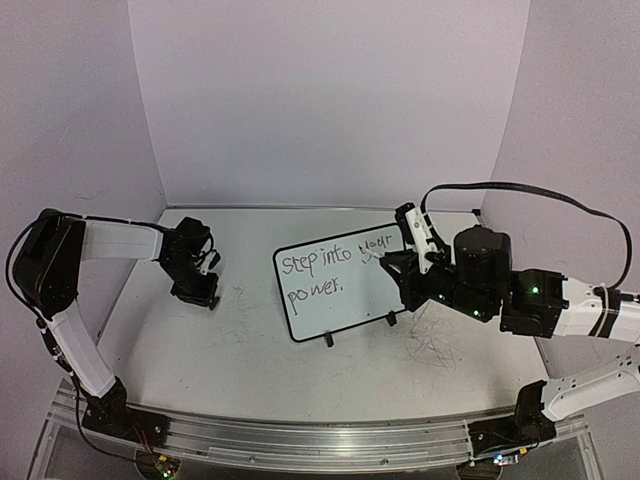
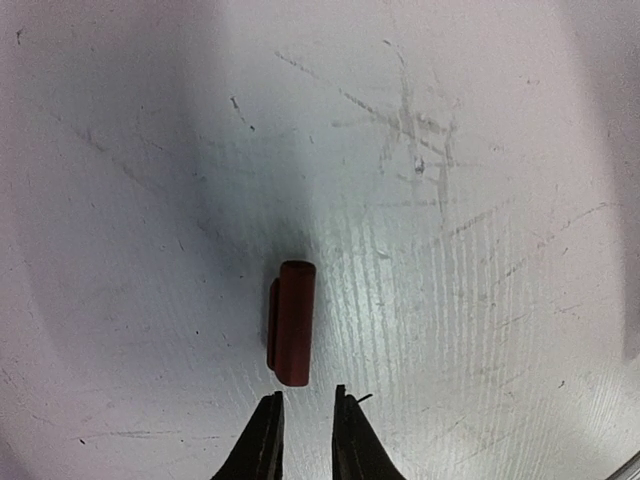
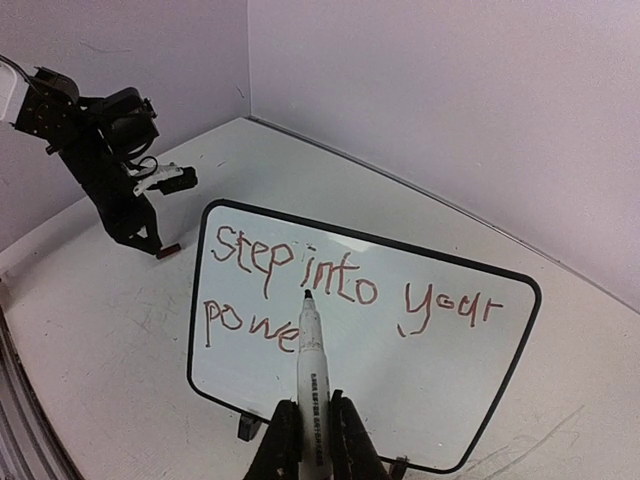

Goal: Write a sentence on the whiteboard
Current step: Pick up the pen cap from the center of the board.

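The sentence (image 3: pixel 340 285) reads "step into your power." in two lines on the whiteboard (image 3: pixel 455 385). The full stop shows in the top view, so the writing looks done, and the step in hand is probably capping the marker (image 3: pixel 312 365).

The right hand (image 3: pixel 312 408) is clamped on the marker barrel. The tip points forward out of the fingers and ends in the air, off the board face.

The left hand (image 2: pixel 307 393) has its fingers narrowly apart with nothing between them, aimed down at the desk (image 2: pixel 120 150). The red cap (image 2: pixel 292 322) lies flat just ahead of its fingertips, a bit toward the left finger, long axis roughly in line with the fingers.

To do it well:
- **Left hand:** the gap looks barely cap-wide, so spread the fingers first. Move forward until the cap sits between the pads, then close across its short width near mid-length. Which end is the open one can't be told, so check before mating.
- **Right hand:** keep the tip off the board. A touch would mark the words, and a push could tip the board on its small feet.

The whiteboard stands directly ahead of the right hand and close to it. It is well apart from the left hand, off toward the right arm's side.
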Available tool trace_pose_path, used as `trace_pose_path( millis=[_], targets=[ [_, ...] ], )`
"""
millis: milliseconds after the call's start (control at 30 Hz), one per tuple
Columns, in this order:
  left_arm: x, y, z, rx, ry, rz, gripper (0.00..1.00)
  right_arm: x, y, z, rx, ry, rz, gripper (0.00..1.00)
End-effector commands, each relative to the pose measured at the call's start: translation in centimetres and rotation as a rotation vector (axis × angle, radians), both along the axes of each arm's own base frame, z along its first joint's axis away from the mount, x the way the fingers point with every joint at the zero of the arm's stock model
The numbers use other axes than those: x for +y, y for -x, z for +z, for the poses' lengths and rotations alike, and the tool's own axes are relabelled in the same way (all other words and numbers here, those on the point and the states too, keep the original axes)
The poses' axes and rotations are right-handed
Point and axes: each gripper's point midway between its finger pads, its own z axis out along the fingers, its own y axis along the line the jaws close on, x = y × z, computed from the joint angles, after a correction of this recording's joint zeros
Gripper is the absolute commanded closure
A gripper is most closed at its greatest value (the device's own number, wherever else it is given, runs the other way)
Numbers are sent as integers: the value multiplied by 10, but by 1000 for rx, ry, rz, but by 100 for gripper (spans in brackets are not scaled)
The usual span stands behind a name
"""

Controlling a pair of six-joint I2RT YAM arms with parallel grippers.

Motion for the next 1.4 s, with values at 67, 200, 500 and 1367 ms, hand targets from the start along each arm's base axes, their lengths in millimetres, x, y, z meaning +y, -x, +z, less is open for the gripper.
trace_pose_path(
  millis=[67,200,500,1367],
  targets=[
    [-3,-12,3,-37,-1,-3,59,2,5,42,-32,-127,22,100],
    [-2,-21,-3,-39,-31,-12,57,-4,6,42,-32,-136,8,100],
    [-6,-24,-18,-5,-38,-36,68,-3,3,38,-34,-119,1,100],
    [-10,-22,-31,30,-53,-86,76,-7,4,38,-39,-144,-7,100]
  ],
)
